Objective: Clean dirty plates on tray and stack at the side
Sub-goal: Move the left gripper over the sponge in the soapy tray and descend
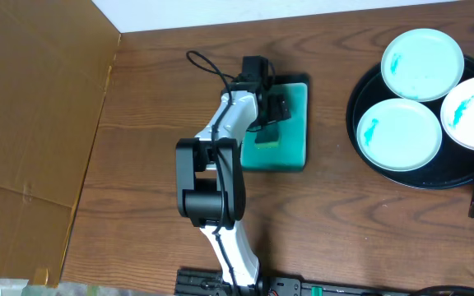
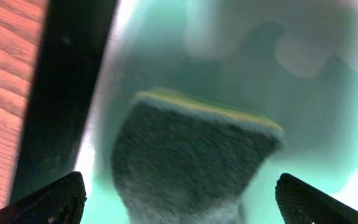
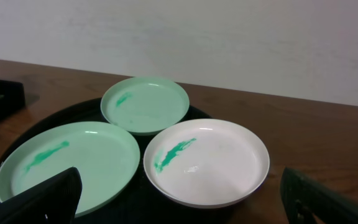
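Plates (image 3: pixel 207 162) sit on tray (image 3: pixel 73 113) just ahead of right pincer (image 3: pixel 180 194).

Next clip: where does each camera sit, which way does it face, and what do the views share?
Overhead: fixed above the table, looking straight down at the left arm, teal dish and tray with three plates.
Left wrist: on that wrist, facing down into the dish at a sponge; left tool open, fingers at the bottom corners.
Right wrist: on that wrist, looking low across the tray at the plates; right tool open likewise.
Shared: overhead and right wrist both show tray and plates.
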`<control>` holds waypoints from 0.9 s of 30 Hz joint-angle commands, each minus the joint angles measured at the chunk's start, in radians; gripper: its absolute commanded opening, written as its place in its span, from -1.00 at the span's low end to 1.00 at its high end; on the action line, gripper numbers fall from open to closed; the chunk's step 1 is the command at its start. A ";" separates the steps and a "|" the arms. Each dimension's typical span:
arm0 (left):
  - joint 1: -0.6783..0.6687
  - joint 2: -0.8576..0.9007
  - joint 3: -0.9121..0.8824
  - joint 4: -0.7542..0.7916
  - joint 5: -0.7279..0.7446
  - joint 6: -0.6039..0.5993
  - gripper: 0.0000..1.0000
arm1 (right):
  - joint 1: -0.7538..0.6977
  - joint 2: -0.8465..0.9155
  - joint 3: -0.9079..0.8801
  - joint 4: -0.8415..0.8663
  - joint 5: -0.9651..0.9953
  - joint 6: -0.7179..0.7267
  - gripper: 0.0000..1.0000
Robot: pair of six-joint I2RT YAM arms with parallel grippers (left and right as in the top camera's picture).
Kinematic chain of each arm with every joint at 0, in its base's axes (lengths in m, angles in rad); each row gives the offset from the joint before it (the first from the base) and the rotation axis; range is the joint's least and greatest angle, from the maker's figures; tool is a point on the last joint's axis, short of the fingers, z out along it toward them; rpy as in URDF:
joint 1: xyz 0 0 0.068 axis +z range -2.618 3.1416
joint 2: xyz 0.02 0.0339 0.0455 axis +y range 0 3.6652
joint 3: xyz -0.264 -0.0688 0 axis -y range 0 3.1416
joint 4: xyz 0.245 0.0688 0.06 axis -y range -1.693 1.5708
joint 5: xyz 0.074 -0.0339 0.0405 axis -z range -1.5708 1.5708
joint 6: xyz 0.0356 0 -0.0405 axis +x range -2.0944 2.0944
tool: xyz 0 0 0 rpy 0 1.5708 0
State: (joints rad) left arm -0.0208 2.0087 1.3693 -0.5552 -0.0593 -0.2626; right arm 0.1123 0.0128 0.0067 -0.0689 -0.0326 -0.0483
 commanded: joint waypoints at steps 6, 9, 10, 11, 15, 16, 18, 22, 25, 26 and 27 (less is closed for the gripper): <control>0.016 0.011 0.005 0.041 0.032 -0.009 0.94 | -0.008 -0.004 -0.001 -0.003 -0.010 -0.009 0.98; 0.016 0.011 -0.010 0.043 0.033 -0.009 0.94 | -0.008 -0.004 -0.001 -0.003 -0.010 -0.009 0.99; 0.016 0.011 -0.016 0.043 0.033 -0.009 0.94 | -0.008 -0.004 -0.001 -0.003 -0.010 -0.009 0.99; 0.016 0.011 -0.023 0.045 0.033 -0.009 0.94 | -0.008 -0.004 -0.001 -0.003 -0.010 -0.009 0.98; 0.016 0.011 -0.032 0.044 0.034 -0.009 0.95 | -0.008 -0.004 -0.001 -0.003 -0.010 -0.009 0.99; 0.016 0.011 -0.032 0.045 0.038 -0.009 0.95 | -0.008 -0.004 -0.001 -0.003 -0.010 -0.009 0.98; 0.016 0.011 -0.032 0.046 0.061 -0.008 0.95 | -0.008 -0.004 -0.001 -0.003 -0.010 -0.009 0.98; 0.016 0.011 -0.032 0.046 0.074 -0.008 0.76 | -0.008 -0.004 -0.001 -0.003 -0.010 -0.009 0.99; 0.016 0.011 -0.032 0.046 0.074 -0.008 0.61 | -0.008 -0.004 -0.001 -0.003 -0.010 -0.009 0.98; 0.016 0.011 -0.032 0.046 0.073 -0.008 0.61 | -0.008 -0.004 -0.001 -0.003 -0.010 -0.009 0.99; 0.016 0.011 -0.032 0.046 0.066 -0.005 0.62 | -0.008 -0.004 -0.001 -0.003 -0.010 -0.009 0.98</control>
State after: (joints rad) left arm -0.0074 2.0087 1.3483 -0.5117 0.0017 -0.2657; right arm 0.1123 0.0128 0.0067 -0.0689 -0.0326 -0.0483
